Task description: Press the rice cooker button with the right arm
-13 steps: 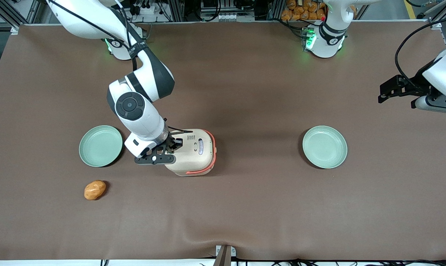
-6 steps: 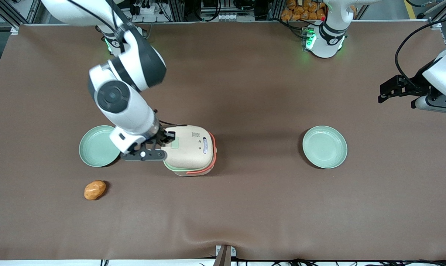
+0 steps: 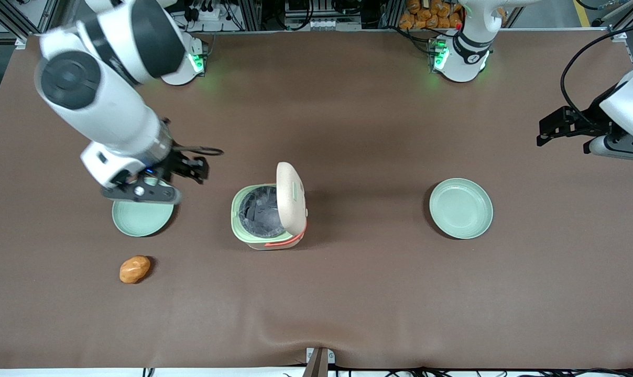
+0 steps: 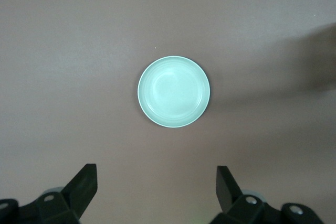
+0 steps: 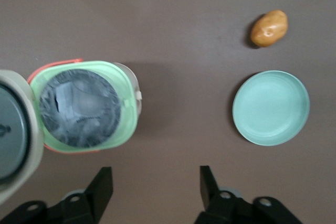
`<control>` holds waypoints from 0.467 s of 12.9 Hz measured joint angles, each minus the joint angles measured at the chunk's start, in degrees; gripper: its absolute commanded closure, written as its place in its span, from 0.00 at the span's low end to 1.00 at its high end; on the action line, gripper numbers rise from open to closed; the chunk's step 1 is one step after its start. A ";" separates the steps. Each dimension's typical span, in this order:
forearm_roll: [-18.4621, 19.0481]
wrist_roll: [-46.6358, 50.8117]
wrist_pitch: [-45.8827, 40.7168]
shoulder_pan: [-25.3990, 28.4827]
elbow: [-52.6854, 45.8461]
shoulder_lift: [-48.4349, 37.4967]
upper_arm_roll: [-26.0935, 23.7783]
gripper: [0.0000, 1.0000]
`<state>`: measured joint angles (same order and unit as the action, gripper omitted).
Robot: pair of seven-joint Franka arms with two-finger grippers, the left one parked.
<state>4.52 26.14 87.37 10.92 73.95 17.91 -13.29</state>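
Rice cooker seen at bench centre, lid sprung up on its hinge; end effector held released and empty, left of centre in the front view, above the edge of a green plate.

Cooker judged light, rigid plastic with a smooth, slippery shell, likely to slide if pushed sideways; no grasp is called for, only a straight downward press on the button, which cannot be made out with the lid raised. Dark inner pot is exposed inside the pale green rim. A potato lies at lower left, a second plate toward the parked arm's end. Nothing is seen between end effector and cooker; the task is judged done.
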 measured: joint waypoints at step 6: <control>-4.01 -15.99 -10.21 -2.49 -0.08 -8.00 12.38 0.00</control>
<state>0.51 10.15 77.16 8.43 73.88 9.92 -0.91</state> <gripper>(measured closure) 0.000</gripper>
